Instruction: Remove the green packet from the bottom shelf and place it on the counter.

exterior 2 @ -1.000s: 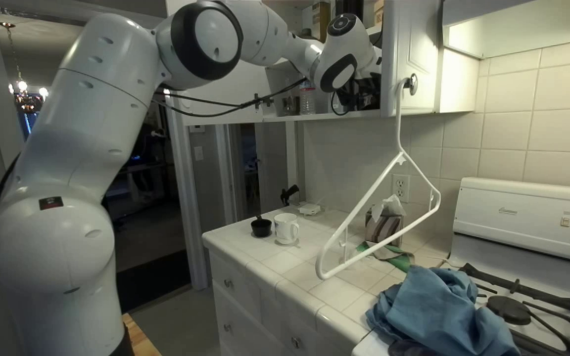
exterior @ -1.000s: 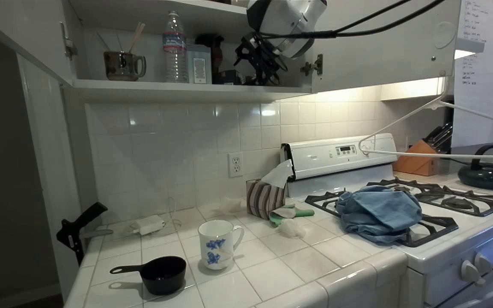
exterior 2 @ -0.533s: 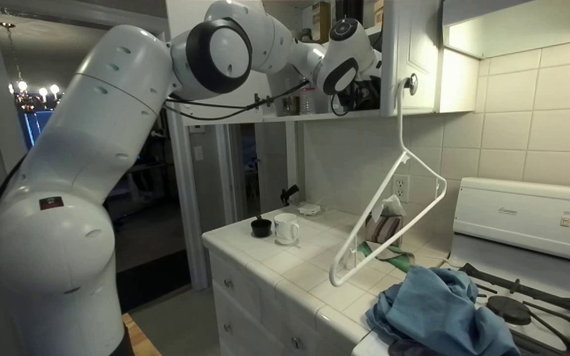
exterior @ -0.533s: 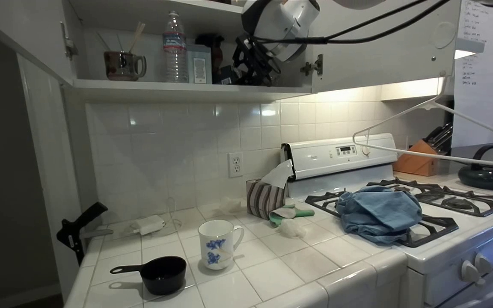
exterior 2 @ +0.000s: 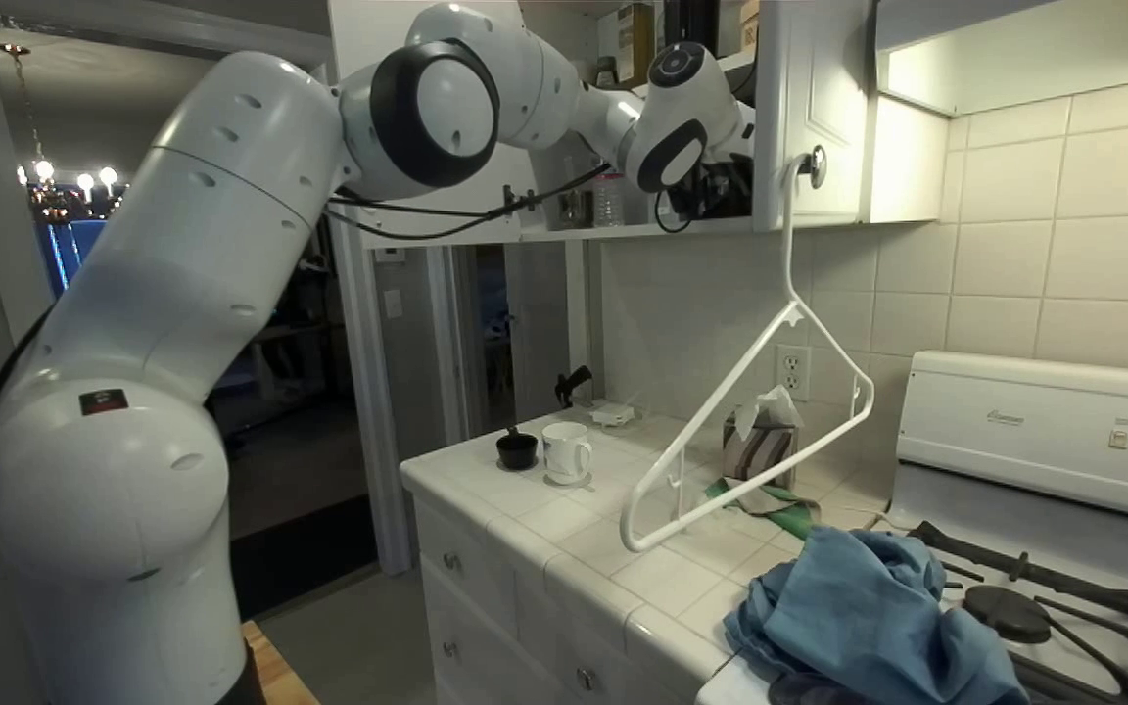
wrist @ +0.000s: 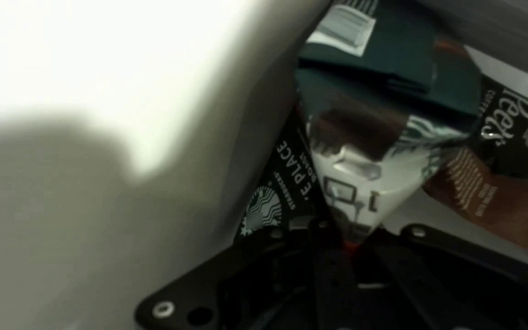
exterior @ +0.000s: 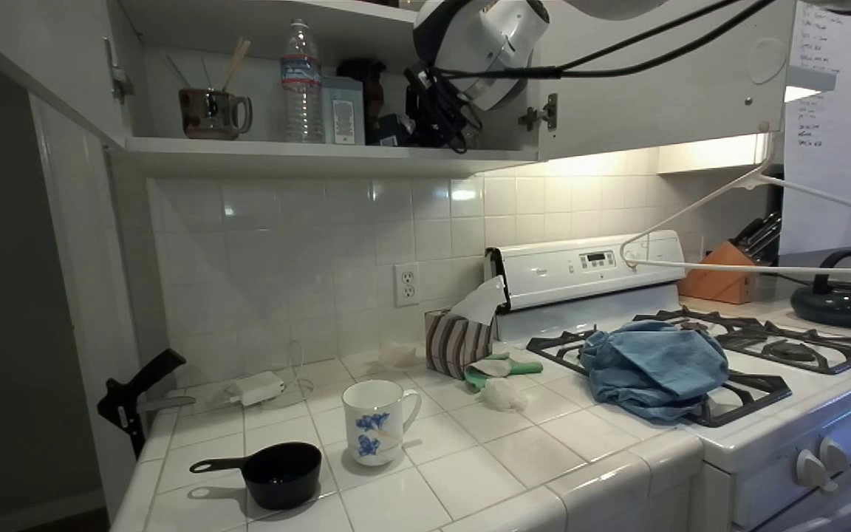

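Wrist view: my hand (wrist: 358,236) grasps the packet (wrist: 392,98) by its tapered end.
I've dipped slightly since a second ago; packet still near the shelf (exterior: 333,153)'s right end, so I'd clear the front edge next.

Wrist view: green packet (wrist: 385,101) cut off by the edge toward one o'clock; lower tip, toward five, hidden in the grasp of the gripper (wrist: 352,233). In an exterior view, handwriting on the white sheet (exterior: 835,159), two o'clock, illegible.
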`<state>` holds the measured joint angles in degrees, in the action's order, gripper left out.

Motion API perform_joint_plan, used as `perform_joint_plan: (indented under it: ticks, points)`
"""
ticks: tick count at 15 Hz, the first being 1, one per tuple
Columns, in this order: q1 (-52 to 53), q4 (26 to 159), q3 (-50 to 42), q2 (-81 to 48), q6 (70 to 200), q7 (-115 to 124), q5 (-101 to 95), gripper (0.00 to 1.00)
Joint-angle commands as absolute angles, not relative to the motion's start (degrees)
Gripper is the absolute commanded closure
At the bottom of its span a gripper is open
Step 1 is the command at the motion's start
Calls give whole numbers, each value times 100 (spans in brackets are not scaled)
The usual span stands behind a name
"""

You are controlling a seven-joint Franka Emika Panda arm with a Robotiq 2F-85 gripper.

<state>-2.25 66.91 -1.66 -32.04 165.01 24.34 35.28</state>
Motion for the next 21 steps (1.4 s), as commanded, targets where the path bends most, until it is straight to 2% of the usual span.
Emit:
perform_joint_plan:
  ticks: [1,5,7,10,13,19,20,21]
  points:
    - [-215,7987,154,-2460,17217,1843,3815,100]
    - [-439,9017,736,-1912,18368,1173,4381,100]
    - [-785,9467,1387,-1597,19225,769,4655,100]
    - [-1315,10004,2274,-1214,20327,992,4169,100]
    - [-1591,10930,2639,-702,21329,1597,3822,100]
    - [-1622,12796,2607,168,23202,2379,4323,100]
    - [-855,13120,1800,336,23219,2235,4460,100]
    - [-743,13457,1687,492,23188,1860,4648,100]
